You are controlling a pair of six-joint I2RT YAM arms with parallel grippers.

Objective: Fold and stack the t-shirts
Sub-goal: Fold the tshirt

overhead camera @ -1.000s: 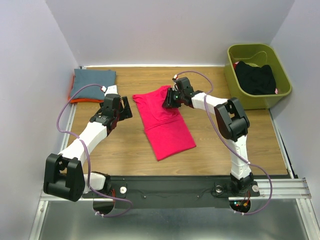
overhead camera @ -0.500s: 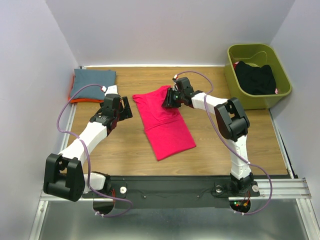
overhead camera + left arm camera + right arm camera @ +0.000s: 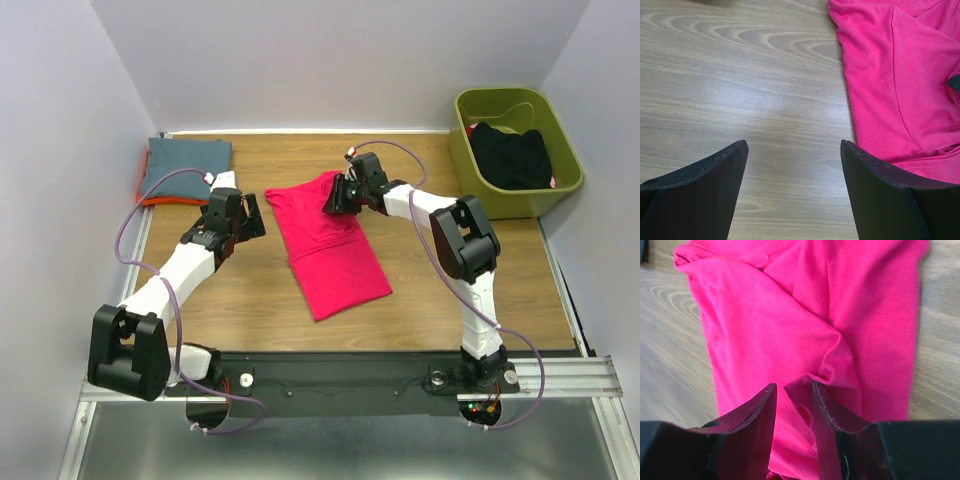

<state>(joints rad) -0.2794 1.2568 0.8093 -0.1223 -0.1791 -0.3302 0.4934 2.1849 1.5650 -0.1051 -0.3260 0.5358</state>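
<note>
A magenta-pink t-shirt (image 3: 328, 248) lies partly folded in the middle of the table, its long axis running toward the near right. My right gripper (image 3: 334, 204) is down on its far right part. In the right wrist view (image 3: 794, 386) the jaws stand a little apart astride a raised fold of pink cloth (image 3: 805, 385), which leans on one finger and is clear of the other. My left gripper (image 3: 254, 222) hovers wide open over bare wood just left of the shirt (image 3: 890, 75), holding nothing (image 3: 794, 145). A slate blue-grey t-shirt (image 3: 188, 165) lies folded on an orange one (image 3: 150, 200) at the far left.
An olive-green bin (image 3: 565, 178) stands at the far right with a black garment (image 3: 510, 155) inside. White walls close the table on the left, back and right. Bare wood (image 3: 450, 290) shows between the pink shirt and the bin.
The right gripper's jaws have eased slightly apart on the pink cloth. Both arms and the shirt stay where they were.
</note>
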